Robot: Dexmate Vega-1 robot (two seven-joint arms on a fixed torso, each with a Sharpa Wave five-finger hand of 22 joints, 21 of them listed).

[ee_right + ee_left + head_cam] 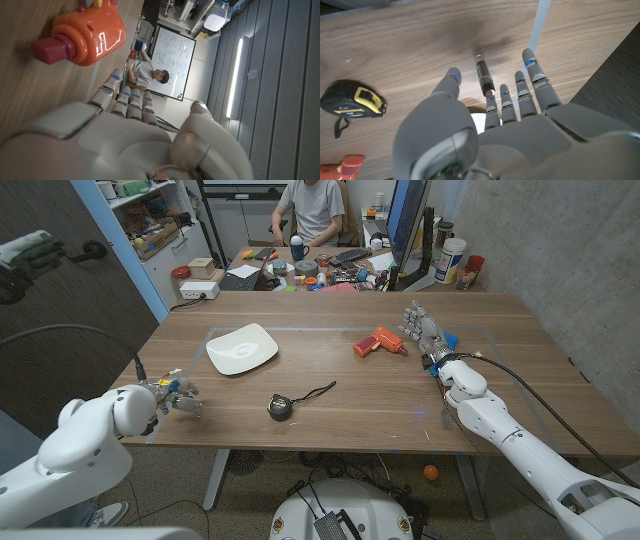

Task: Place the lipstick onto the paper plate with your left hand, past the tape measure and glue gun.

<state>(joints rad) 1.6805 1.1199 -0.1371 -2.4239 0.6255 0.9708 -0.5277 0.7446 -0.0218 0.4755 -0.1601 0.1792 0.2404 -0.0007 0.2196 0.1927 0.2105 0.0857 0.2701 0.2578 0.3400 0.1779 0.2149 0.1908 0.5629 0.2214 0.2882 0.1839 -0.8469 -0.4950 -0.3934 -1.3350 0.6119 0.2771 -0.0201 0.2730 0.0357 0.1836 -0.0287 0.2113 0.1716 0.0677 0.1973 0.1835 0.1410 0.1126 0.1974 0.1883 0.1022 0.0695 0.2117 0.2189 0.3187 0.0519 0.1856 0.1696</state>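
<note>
The lipstick [484,77], a dark tube with a silver end, lies on the wood just beyond the fingertips of my left hand [490,135]. That hand hovers over it with fingers spread and grips nothing. In the head view my left hand [172,395] is at the table's front left corner. The white paper plate [242,348] sits farther back, left of centre. The black and yellow tape measure [281,406] lies mid-table, and the orange glue gun [380,342] is right of centre. My right hand [425,330] stands upright just right of the glue gun, empty.
Blue tape lines [215,332] mark a rectangle on the table. A cluttered desk [320,270] stands behind it with a person [310,210] seated there. The tape measure [352,100] and glue gun [85,32] also show in the wrist views.
</note>
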